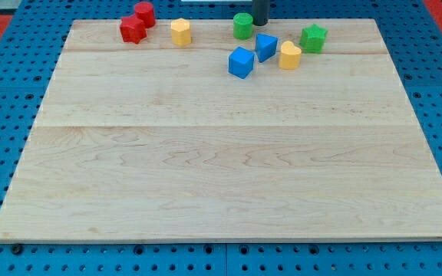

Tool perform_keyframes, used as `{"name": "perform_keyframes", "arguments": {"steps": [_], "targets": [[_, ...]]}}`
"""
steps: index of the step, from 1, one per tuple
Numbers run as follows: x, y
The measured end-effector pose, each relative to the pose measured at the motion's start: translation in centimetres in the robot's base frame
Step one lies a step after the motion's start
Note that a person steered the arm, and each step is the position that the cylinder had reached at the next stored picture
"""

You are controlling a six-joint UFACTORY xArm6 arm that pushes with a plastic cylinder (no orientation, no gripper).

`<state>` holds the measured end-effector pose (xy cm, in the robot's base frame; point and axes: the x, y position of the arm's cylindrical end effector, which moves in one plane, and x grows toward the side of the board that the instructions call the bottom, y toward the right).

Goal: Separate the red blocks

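Note:
Two red blocks sit at the view's top left. A red cylinder (144, 13) touches a red star-shaped block (133, 30) just below and to its left. My tip (260, 24) is at the view's top centre, just right of a green cylinder (242, 26) and above a blue block (265, 47). The tip is far right of the red blocks.
A yellow block (179, 32) lies right of the red pair. A blue cube (241, 62), a yellow block (289, 55) and a green star-shaped block (313, 37) cluster at the top right. The wooden board (221, 169) rests on a blue pegboard.

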<state>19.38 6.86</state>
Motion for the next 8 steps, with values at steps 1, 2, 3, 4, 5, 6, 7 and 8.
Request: {"name": "perform_keyframes", "arguments": {"steps": [1,2,3,4,5,6,7,8], "targets": [[0.0,0.0],[-0.1,0.0],[-0.1,1.8],[-0.1,5.0],[2.0,11.9],[7.2,15.8],[16.2,13.7],[24.9,9.1]]}}
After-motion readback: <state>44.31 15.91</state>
